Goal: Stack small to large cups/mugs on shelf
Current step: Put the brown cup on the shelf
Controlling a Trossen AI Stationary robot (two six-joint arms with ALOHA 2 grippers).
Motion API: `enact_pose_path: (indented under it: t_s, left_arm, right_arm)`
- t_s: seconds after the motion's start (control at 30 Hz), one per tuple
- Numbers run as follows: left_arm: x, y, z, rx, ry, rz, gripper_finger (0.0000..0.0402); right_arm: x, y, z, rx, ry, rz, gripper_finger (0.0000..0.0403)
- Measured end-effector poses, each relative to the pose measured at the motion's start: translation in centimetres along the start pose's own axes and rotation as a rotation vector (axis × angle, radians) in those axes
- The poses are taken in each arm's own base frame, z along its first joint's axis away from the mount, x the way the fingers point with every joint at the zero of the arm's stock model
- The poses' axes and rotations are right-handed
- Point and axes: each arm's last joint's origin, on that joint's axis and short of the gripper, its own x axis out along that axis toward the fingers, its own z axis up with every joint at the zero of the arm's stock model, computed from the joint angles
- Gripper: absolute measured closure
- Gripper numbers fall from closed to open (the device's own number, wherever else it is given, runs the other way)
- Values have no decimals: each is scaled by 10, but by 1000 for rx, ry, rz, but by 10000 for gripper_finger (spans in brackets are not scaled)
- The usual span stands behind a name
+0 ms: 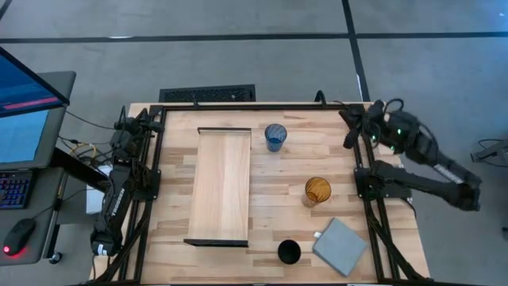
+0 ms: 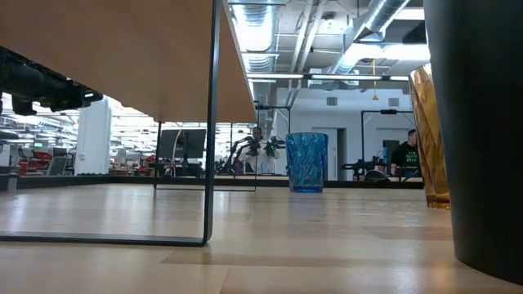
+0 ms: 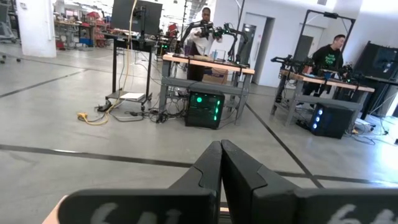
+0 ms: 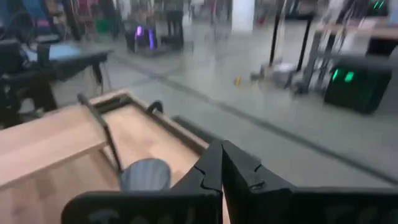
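I count three cups on the table: one blue cup [image 1: 275, 137] far, one amber cup [image 1: 317, 191] right of centre, one black cup [image 1: 289, 253] near. One shelf [image 1: 222, 184] on the left, one grey pad [image 1: 340, 246] near right. Two arms, one per side; two people in the room beyond.

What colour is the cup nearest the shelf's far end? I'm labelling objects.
Translucent blue cup, clearest in the high view beside the shelf.
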Motion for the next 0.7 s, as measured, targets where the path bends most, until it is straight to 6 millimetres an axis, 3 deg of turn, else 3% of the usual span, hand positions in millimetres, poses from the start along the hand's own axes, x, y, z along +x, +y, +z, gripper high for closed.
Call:
enact_pose_path:
  t_s: [0.2,0.33,0.5,0.7]
  left_arm:
    - [0,0,0,8,0,0,401]
    - [0,0,0,43,0,0,401]
    - [0,0,0,46,0,0,401]
    - [0,0,0,44,0,0,401]
  right_arm:
    - [-1,10,66,84,170,52,380]
    - [-9,18,97,161,247,159,378]
    - [-16,27,115,266,271,274,370]
    - [-20,34,113,307,330,365,345]
